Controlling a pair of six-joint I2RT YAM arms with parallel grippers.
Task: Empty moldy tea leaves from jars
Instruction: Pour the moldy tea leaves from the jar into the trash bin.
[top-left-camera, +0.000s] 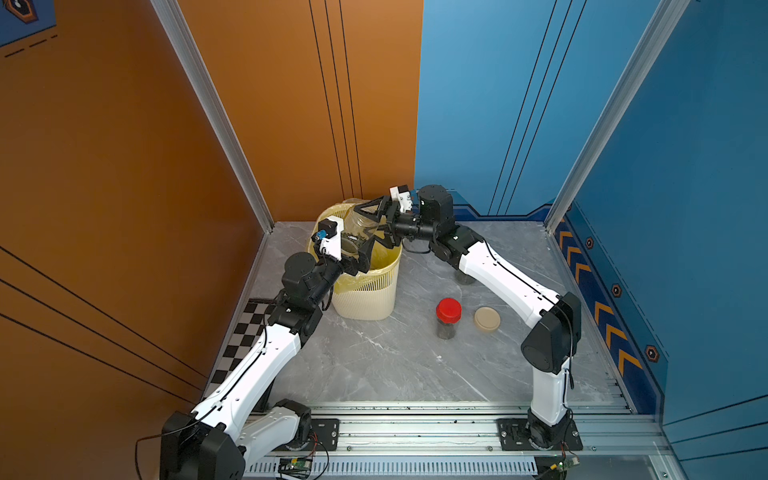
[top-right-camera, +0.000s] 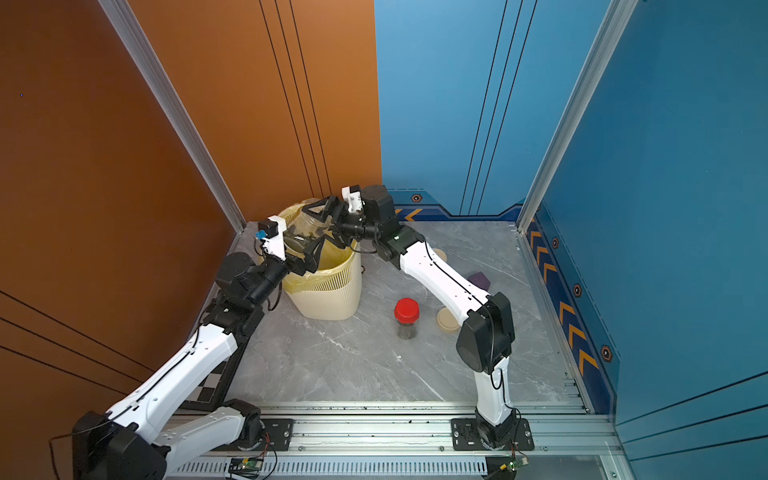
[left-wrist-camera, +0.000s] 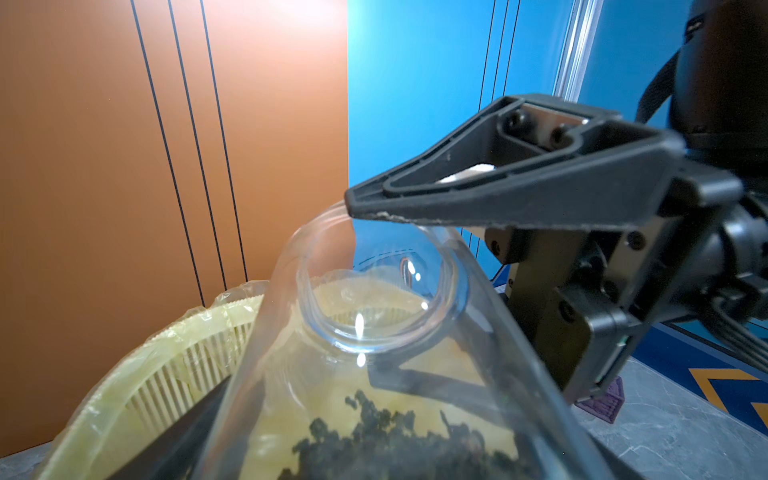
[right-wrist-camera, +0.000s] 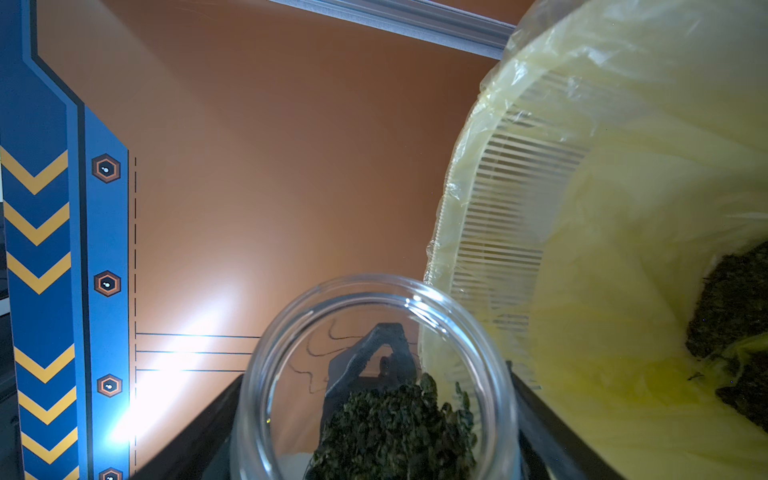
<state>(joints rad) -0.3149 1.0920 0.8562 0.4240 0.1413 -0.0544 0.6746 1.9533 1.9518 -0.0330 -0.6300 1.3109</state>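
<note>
1. The open jar (top-left-camera: 357, 227) is looking like smooth, hard glass: slippery, breakable and probably light. The straight wall near its base is offering the surest hold, clear of the mouth.
2. The right gripper (top-left-camera: 371, 224) is pinching that base end, holding the jar tipped on its side above the cream bin (top-left-camera: 365, 299).
3. The left gripper (top-left-camera: 353, 254) is standing spread wide on either side of the mouth end, apparently not clamping.
4. The tea leaves (right-wrist-camera: 395, 424), dark green-brown and crumbly, are lying loosely clumped along the jar's lower wall; a dumped clump (right-wrist-camera: 731, 311) is sitting in the yellow bag (right-wrist-camera: 623, 249).
5. A red-lidded jar (top-left-camera: 448, 318) is standing closed on the table (top-left-camera: 374, 365).
</note>
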